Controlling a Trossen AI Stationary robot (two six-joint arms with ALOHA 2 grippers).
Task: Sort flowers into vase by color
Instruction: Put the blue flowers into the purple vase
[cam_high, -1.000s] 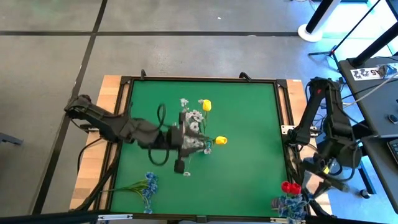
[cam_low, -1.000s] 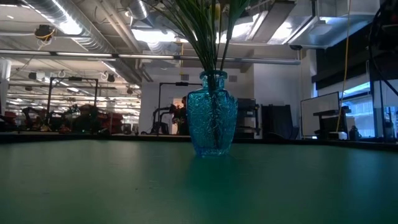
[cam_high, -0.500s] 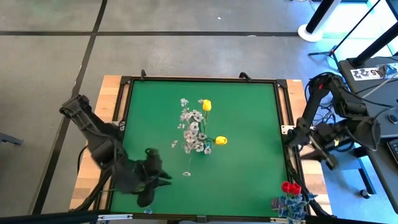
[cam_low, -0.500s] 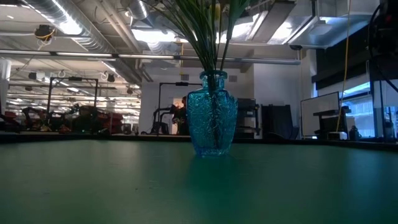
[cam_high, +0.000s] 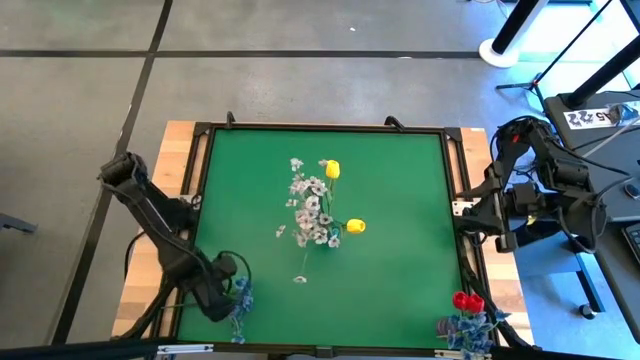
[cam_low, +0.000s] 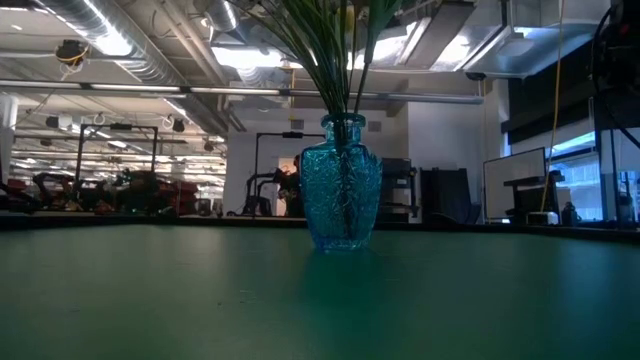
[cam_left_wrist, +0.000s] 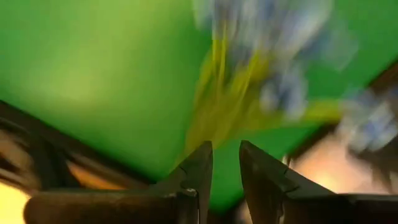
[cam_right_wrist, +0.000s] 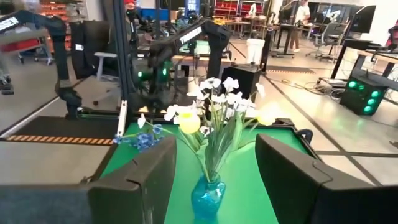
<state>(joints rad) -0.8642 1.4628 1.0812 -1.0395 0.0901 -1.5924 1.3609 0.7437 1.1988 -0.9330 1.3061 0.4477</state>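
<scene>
On the green table (cam_high: 400, 190), which fills the middle of the high view, we see a blue glass vase (cam_low: 341, 182) standing near the centre with white sprigs (cam_high: 308, 205) and two yellow buds (cam_high: 332, 169) already in it. The left arm reaches to the near left corner, its left gripper (cam_high: 228, 292) low over the blue flowers (cam_high: 241, 300) that lie there with their stems running off to the left; the wrist view shows its fingers a narrow way apart, with blurred stems just ahead and nothing between them. The right arm waits off the right edge of the table, its right gripper (cam_right_wrist: 214, 180) spread wide and empty, facing the vase. Two red buds stand with more blue flowers in the near right corner. We judge the step in hand to be the approach to the blue cluster; the next move calls for lowering over one thin stem and closing on it cleanly.
</scene>
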